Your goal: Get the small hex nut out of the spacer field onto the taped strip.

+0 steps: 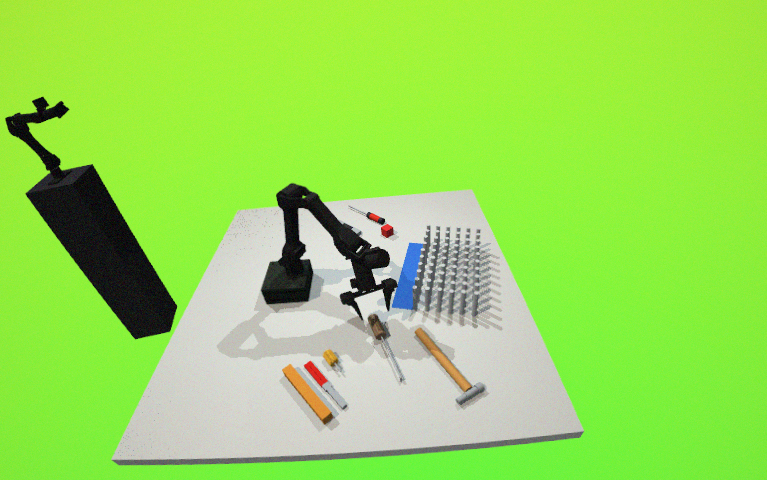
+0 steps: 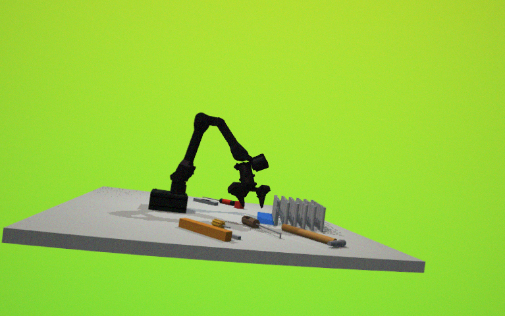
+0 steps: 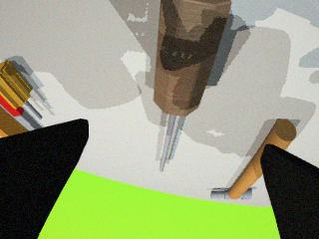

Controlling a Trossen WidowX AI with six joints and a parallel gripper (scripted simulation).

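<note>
2 open fingers hang above the brown-handled tool.

Tabletop workbench setup, wider room type unclear: I see wooden-handled steel hammer, brown-handled hooked tool, upright grey metal spacers, plain green surroundings.

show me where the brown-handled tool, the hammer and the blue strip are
Brown-handled tool (image 1: 377, 328) (image 2: 250, 222) (image 3: 184, 75): top, exterior and wrist views, on its handle.
Hammer (image 1: 443, 359) (image 2: 307, 234) (image 3: 246, 178): same three views, on its wooden handle.
Blue strip (image 1: 407, 275) (image 2: 265, 218): top and exterior views, on its flat face.
</note>
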